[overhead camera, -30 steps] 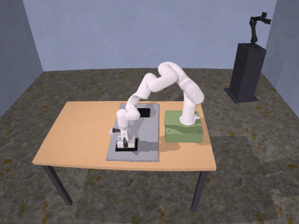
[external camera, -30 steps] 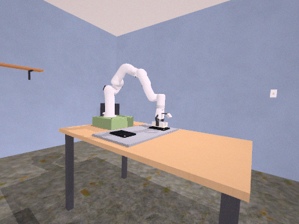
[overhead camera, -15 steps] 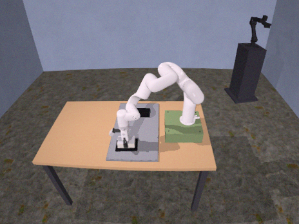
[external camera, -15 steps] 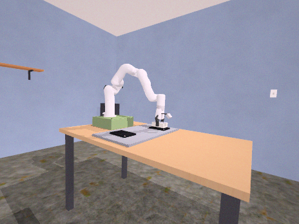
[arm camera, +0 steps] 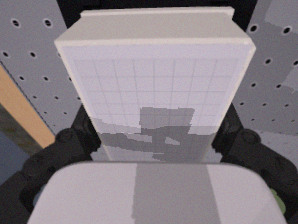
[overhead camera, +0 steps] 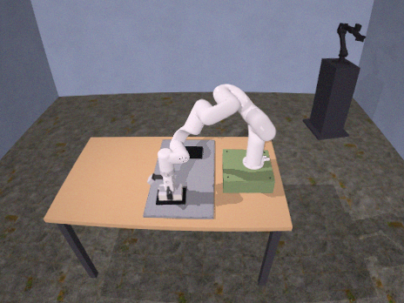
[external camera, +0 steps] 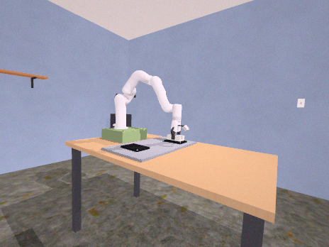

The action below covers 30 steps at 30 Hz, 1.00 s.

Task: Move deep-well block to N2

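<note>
The white 96-well deep-well block (overhead camera: 172, 192) stands upright on the near black plate nest (overhead camera: 171, 201) of the grey perforated mat; seen from the arm's base this is the left nest, N2. It also shows in the side view (external camera: 179, 137) and fills the wrist view (arm camera: 155, 95), well grid facing up. My gripper (overhead camera: 169, 190) points straight down over it. Its dark fingers press the block's two long sides, so it is shut on the block. The other nest, N1 (overhead camera: 196, 152), is empty and also shows in the side view (external camera: 135, 147). I cannot read the A1 marks.
The grey mat (overhead camera: 183, 183) lies on an orange table, with the arm's green base block (overhead camera: 247, 171) at its right. A black pedestal (overhead camera: 333, 97) carrying a dark arm stands far off on the floor.
</note>
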Tool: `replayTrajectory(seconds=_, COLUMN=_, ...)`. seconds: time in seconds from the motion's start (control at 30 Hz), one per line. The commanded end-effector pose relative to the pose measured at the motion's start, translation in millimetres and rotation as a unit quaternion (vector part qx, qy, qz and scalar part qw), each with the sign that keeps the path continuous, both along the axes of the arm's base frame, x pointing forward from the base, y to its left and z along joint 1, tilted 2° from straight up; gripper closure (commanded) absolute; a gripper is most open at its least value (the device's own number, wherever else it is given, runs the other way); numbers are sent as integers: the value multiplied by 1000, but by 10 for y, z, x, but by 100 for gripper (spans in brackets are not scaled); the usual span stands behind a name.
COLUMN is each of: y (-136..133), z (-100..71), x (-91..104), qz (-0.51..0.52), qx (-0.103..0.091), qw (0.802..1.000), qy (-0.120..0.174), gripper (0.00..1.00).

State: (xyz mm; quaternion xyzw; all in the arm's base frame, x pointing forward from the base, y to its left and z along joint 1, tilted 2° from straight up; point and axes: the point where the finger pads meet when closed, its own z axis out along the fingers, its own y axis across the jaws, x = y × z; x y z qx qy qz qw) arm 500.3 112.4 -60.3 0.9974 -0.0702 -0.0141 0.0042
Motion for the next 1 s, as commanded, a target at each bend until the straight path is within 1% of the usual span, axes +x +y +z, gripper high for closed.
replayTrajectory(seconds=0.0, y=4, z=9, x=16, qz=0, qx=0, qw=1000, qy=-2, gripper=100)
replayTrajectory(seconds=0.93, y=3, z=-29, x=15, qz=0, qx=0, qw=1000, qy=-2, gripper=100)
replayTrajectory(seconds=0.97, y=3, z=-33, x=15, qz=0, qx=0, qw=1000, qy=-2, gripper=0)
